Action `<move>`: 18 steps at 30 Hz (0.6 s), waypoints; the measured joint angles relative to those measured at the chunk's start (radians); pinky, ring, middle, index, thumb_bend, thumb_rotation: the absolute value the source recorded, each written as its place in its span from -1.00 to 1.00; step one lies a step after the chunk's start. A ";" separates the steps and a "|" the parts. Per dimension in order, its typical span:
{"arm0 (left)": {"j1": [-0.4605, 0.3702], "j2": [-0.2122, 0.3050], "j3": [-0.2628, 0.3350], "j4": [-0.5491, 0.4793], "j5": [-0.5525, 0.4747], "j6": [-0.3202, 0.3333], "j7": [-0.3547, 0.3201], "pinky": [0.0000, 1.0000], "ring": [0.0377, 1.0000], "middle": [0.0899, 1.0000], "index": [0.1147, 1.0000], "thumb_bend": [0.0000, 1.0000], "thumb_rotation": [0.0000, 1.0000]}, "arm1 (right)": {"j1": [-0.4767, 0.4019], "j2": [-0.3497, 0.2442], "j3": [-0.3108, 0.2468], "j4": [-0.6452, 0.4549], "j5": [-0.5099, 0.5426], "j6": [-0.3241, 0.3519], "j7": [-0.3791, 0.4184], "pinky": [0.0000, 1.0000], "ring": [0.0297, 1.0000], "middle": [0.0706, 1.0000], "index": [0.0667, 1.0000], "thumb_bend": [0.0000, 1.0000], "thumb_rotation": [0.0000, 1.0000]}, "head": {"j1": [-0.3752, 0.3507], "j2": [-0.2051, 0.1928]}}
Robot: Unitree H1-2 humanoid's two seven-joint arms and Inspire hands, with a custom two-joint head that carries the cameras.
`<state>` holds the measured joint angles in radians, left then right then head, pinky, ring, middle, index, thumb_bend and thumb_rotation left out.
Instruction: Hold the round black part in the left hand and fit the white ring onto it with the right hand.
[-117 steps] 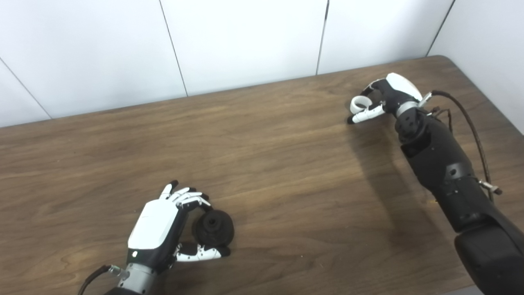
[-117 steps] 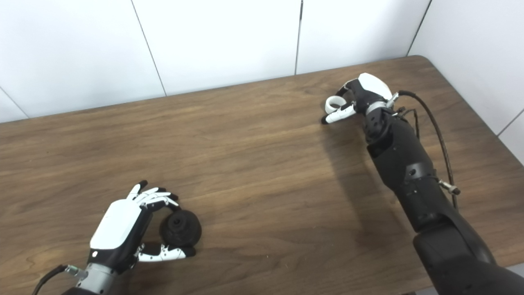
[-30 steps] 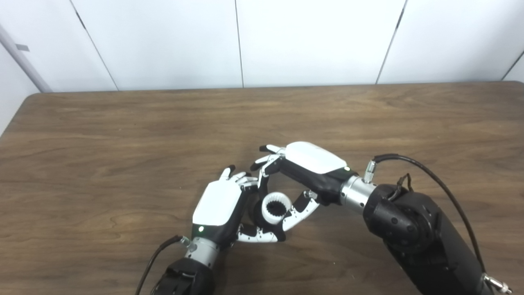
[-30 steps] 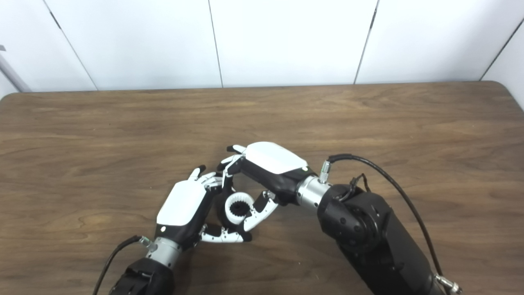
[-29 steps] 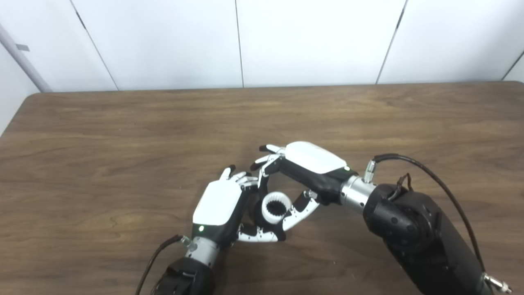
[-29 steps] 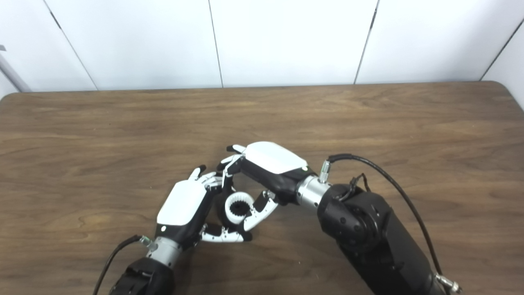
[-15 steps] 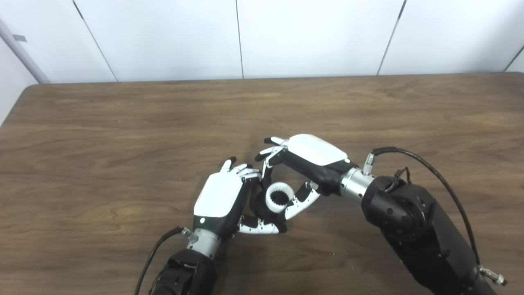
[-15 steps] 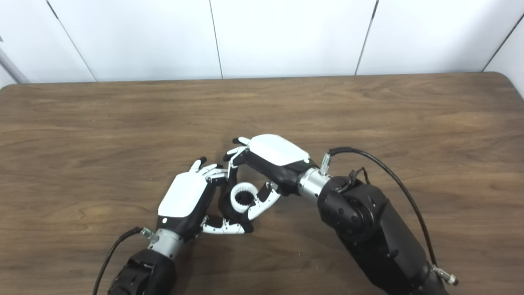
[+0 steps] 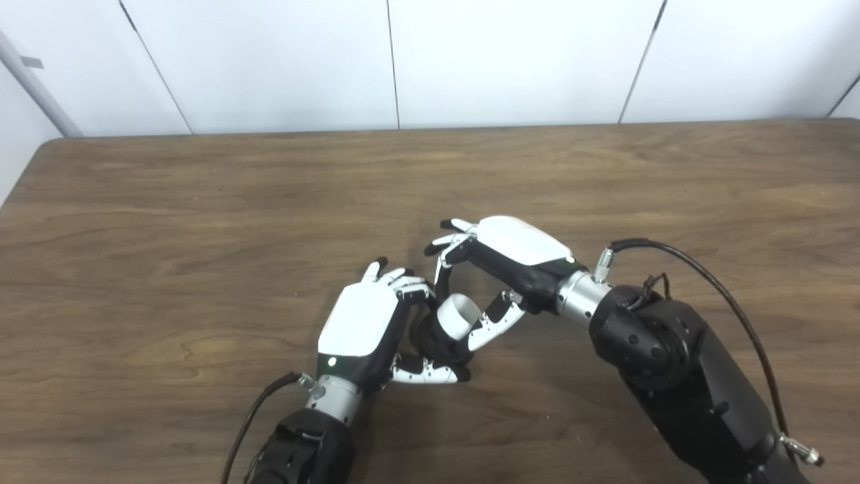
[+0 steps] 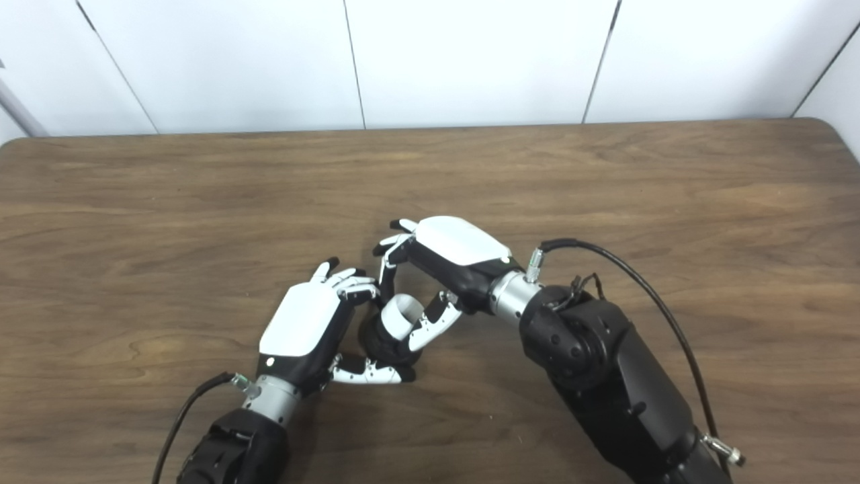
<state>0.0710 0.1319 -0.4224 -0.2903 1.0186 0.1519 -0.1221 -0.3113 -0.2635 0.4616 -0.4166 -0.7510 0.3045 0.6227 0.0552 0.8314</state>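
The round black part [image 9: 435, 341] sits in my left hand [image 9: 366, 326], whose fingers and thumb wrap around it just above the table near the front middle. Against the part's upper right side lies the white ring [image 9: 457, 314], tilted so its outer wall faces the camera. My right hand [image 9: 500, 265] reaches in from the right and pinches the ring between thumb and fingers. The same pair shows in the right eye view: ring [image 10: 401, 314], black part [image 10: 379, 343]. How far the ring sits onto the part is hidden by the fingers.
The brown wooden table [image 9: 201, 202] spreads wide on both sides of the hands, ending at a white panelled wall [image 9: 430, 60] behind. A black cable [image 9: 705, 275] loops off my right forearm. Another cable [image 9: 252, 420] trails from my left wrist.
The ring has tipped within the last half second: its toothed bore faced the camera, now its smooth side does. My right hand rose slightly up and right. The left hand kept still.
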 measured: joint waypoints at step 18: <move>-0.001 0.000 -0.003 -0.001 0.001 0.003 0.000 0.98 0.72 0.49 -0.16 0.04 -0.89 | 0.007 0.034 0.000 -0.012 -0.016 0.005 0.014 0.87 0.95 0.67 -0.11 0.05 -0.73 | -0.003 0.003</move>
<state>0.0700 0.1322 -0.4253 -0.2911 1.0196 0.1546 -0.1221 -0.3040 -0.2290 0.4619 -0.4285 -0.7666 0.3100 0.6371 0.0522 0.8345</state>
